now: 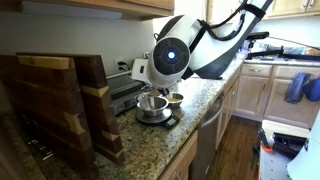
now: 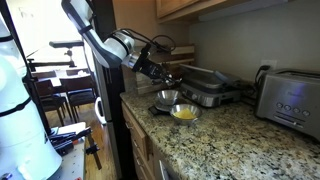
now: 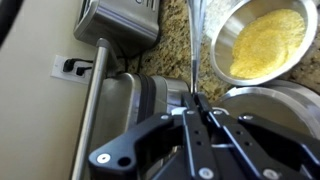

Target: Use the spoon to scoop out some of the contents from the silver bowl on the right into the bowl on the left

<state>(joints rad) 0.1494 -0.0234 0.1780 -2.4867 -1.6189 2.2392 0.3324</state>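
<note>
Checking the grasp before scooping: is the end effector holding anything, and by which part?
Yes: the end effector is shut on the spoon, pinching its thin handle; the scoop end is out of view.

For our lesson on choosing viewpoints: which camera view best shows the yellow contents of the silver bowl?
The wrist view: it looks down into the bowl, so the yellow contents show large. In an exterior view the contents look small; in an exterior view the bowls show little yellow.
</note>
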